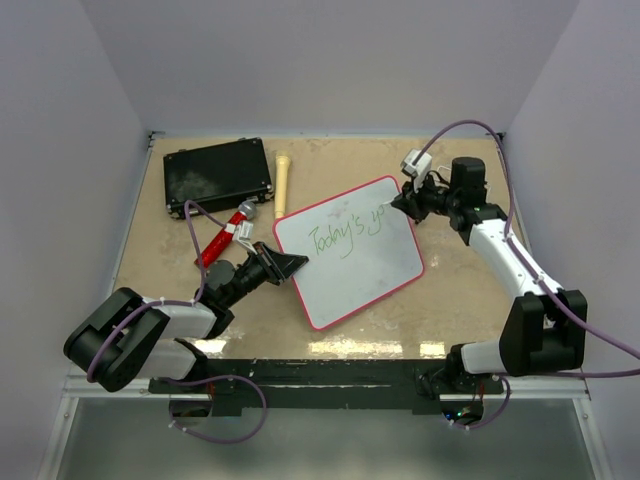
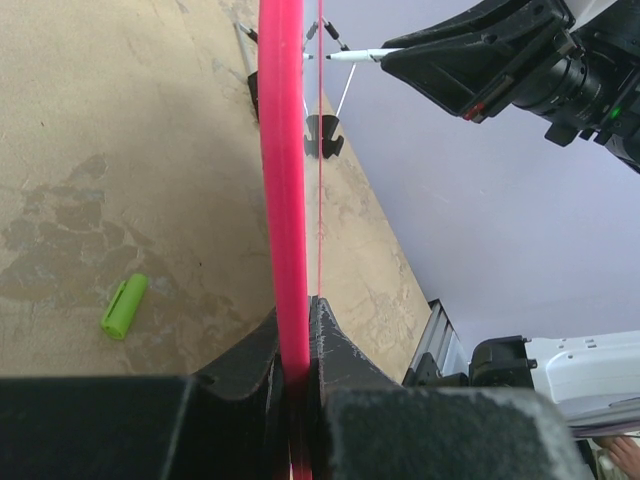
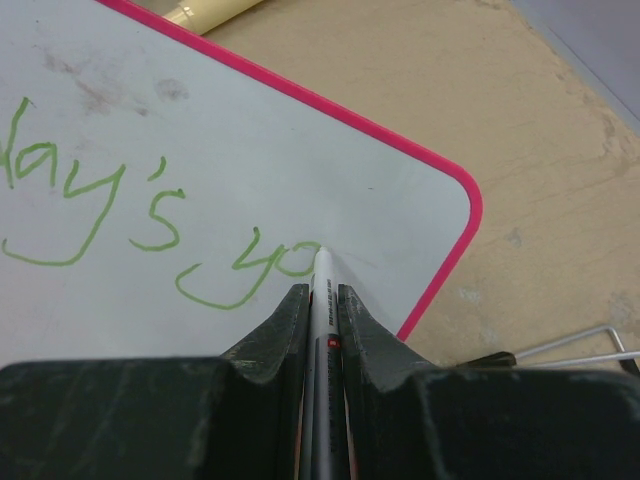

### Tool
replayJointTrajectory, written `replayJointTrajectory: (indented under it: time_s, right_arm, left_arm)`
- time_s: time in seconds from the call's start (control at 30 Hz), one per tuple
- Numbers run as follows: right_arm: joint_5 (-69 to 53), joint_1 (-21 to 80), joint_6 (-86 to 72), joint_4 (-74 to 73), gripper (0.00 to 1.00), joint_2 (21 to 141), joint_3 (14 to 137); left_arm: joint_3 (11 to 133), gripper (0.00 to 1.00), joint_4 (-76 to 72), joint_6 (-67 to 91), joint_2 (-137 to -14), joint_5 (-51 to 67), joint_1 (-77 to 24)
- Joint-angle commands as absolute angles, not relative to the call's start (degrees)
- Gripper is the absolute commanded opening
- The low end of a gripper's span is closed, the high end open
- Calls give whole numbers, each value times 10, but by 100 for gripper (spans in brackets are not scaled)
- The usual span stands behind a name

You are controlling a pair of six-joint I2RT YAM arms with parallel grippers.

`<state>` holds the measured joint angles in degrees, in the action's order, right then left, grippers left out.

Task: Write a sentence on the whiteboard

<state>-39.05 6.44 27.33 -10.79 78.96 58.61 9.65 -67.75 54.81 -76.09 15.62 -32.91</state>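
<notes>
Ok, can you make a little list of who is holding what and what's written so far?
left fingers: shut on the whiteboard, at its pink rim
right fingers: shut on the marker
marker tip: touching the board at the last letter
writing: green "Today's yo", unfinished
loose: green cap on the table

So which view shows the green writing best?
Right wrist: the writing is close, letters clear up to the marker tip. Top shows it small but whole. Left wrist sees the whiteboard edge-on, so no writing.
</notes>
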Motion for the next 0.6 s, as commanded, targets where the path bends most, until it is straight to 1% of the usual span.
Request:
replayJointTrajectory:
  time_s: [0.0,0.57]
  right_arm:
    - [-374,51,265,-84,0,769,590]
    - [-392,51,273,-94,0,801,591]
  left_arm:
    - [110,0,-723,511,-764,178,-332]
    - [111,0,-727,510,-766,178,-332]
